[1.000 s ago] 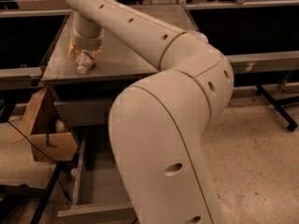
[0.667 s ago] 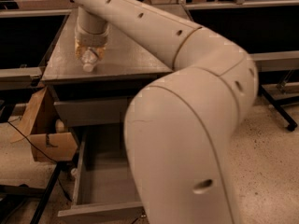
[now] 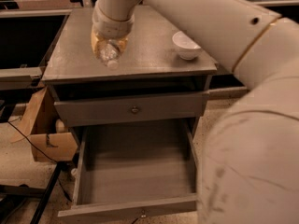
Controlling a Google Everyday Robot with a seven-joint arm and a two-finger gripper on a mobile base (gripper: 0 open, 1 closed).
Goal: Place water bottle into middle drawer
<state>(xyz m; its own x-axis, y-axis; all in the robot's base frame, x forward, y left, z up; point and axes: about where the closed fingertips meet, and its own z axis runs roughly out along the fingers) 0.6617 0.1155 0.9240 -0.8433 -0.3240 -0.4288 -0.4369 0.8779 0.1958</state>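
Note:
My gripper [image 3: 109, 48] hangs over the left part of the grey cabinet top [image 3: 154, 41], near its front edge, and is shut on the water bottle [image 3: 108, 54]. The clear bottle points its white cap down and toward the camera, and hangs above the top. The middle drawer [image 3: 135, 171] is pulled wide open below, and its inside shows nothing in it. The upper drawer [image 3: 131, 109] with a brass knob is shut. My white arm fills the right side of the view.
A white bowl [image 3: 186, 44] sits on the right part of the cabinet top. A cardboard box [image 3: 49, 139] and a black cable lie on the floor left of the cabinet. Dark tables stand left and behind.
My arm has moved aside and hides less of the cabinet. The gripper holds the bottle throughout and has shifted it up and to the right.

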